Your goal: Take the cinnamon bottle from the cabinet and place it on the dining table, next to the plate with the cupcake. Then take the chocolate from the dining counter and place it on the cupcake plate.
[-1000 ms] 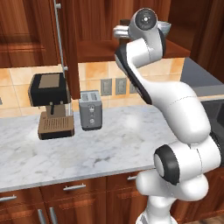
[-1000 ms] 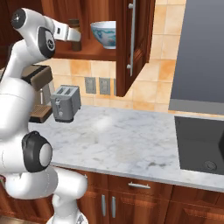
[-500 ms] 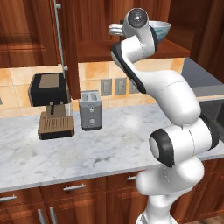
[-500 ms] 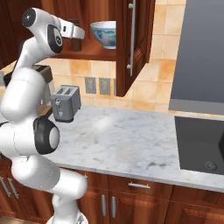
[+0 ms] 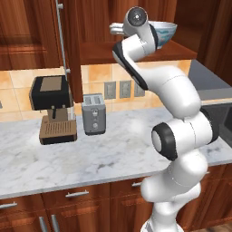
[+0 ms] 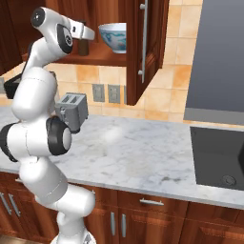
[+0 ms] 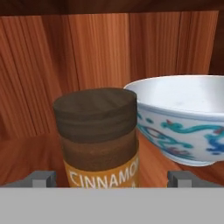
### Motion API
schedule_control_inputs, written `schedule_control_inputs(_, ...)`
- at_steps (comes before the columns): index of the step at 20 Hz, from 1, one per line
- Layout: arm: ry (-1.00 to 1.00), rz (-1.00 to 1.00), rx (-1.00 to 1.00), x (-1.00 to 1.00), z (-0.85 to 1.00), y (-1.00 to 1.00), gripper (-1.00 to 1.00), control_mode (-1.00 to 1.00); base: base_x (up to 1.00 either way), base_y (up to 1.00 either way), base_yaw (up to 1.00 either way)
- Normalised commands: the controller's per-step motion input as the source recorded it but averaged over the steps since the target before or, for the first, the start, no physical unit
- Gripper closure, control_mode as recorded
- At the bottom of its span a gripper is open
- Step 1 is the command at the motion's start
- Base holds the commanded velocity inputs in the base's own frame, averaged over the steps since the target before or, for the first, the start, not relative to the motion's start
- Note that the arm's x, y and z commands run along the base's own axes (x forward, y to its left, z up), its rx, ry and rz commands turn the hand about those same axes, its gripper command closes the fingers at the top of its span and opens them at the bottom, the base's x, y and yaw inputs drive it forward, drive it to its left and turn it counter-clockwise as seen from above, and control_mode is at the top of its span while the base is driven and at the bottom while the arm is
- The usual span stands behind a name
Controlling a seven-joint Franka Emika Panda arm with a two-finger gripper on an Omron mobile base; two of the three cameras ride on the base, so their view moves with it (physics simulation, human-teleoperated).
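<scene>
The cinnamon bottle (image 7: 97, 144), brown with a dark cap and an orange label, stands on the shelf of the open cabinet (image 7: 87, 48). My gripper (image 7: 111, 178) is open, one fingertip (image 7: 41, 178) on each side of the bottle and apart from it. In the right base view the gripper (image 6: 88, 34) reaches into the cabinet (image 6: 155, 52) level with the bottle (image 6: 84, 48). In the left base view the hand is up at the shelf (image 5: 136, 52). The dining table, the cupcake plate and the chocolate are out of view.
A white-and-blue bowl (image 7: 183, 118) (image 6: 114, 37) (image 5: 164, 31) sits close to the bottle on its right. The open door's silver handle (image 6: 143, 40) hangs right of the shelf. On the counter (image 5: 113, 154) below stand a toaster (image 5: 94, 113) and a coffee machine (image 5: 52, 108); a cooktop (image 6: 219, 157) lies at right.
The arm has swung its elbow and pushed the hand further into the cabinet toward the bottle. The jaws have stayed open.
</scene>
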Motion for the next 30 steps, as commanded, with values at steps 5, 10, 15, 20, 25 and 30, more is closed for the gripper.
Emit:
schedule_control_inputs(5,0.00,0.00,0.00,0.11,-0.06,0.00,-1.00,-1.00,0.00,0.00,0.00)
schedule_control_inputs(10,0.00,0.00,0.00,0.16,-0.11,0.00,-1.00,-1.00,0.00,0.00,0.00)
schedule_control_inputs(15,0.00,0.00,0.00,0.07,-0.04,0.00,1.00,-1.00,0.00,0.00,0.00)
schedule_control_inputs(20,0.03,0.00,0.00,0.00,0.00,0.00,1.00,-1.00,0.00,0.00,0.00)
schedule_control_inputs(25,0.00,0.00,0.00,-0.38,0.00,0.11,1.00,-1.00,0.00,0.00,0.00)
schedule_control_inputs(30,0.00,0.10,-0.01,-0.96,-0.05,0.28,1.00,-1.00,0.00,0.00,0.00)
